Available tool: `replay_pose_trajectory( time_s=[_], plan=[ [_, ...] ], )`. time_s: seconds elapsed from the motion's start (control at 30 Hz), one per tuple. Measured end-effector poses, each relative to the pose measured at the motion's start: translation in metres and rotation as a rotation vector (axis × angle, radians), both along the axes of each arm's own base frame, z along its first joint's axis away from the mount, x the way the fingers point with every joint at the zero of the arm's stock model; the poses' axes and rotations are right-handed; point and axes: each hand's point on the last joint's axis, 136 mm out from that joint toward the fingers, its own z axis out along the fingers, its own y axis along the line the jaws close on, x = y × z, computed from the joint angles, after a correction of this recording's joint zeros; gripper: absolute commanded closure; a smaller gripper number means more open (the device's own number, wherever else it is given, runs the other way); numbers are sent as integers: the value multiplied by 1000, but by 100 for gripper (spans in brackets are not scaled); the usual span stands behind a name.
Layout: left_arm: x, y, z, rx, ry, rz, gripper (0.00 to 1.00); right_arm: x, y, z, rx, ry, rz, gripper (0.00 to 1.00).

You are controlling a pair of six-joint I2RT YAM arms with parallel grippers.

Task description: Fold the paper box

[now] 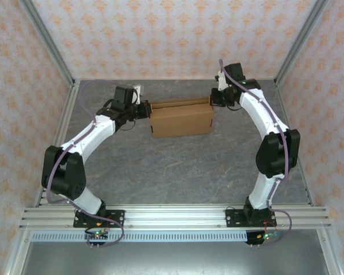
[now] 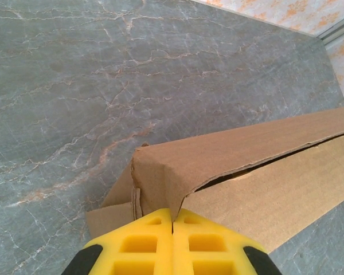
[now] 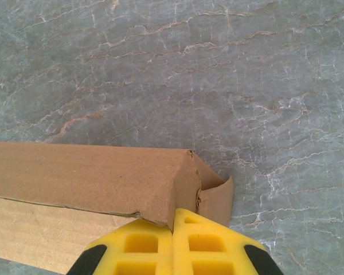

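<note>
Both of my grippers have their fingers pressed together. My left gripper [image 2: 172,216] butts against the left end of the paper box [image 1: 181,120], and my right gripper [image 3: 173,216] against its right end. The box lies between them on the grey surface [image 1: 178,172], toward its far side, with one long seam slightly gaping.

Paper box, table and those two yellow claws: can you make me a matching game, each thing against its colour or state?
Things:
1 paper box
2 left gripper
3 right gripper
4 table

Descriptions:
A grey, marbled
B shut, at the box's right end in the top view
C brown cardboard, folded up
D shut, at the box's left end in the top view

Pairs: 1-C, 2-D, 3-B, 4-A
</note>
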Motion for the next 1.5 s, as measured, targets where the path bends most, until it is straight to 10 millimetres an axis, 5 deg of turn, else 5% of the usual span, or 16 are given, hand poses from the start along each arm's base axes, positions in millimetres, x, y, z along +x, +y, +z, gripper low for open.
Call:
replay_pose_trajectory(
  time_s=[1.5],
  plan=[
    [-4, 4, -3, 67, -27, 5, 100, 8, 1, 4, 185, 103, -25, 99]
  ],
)
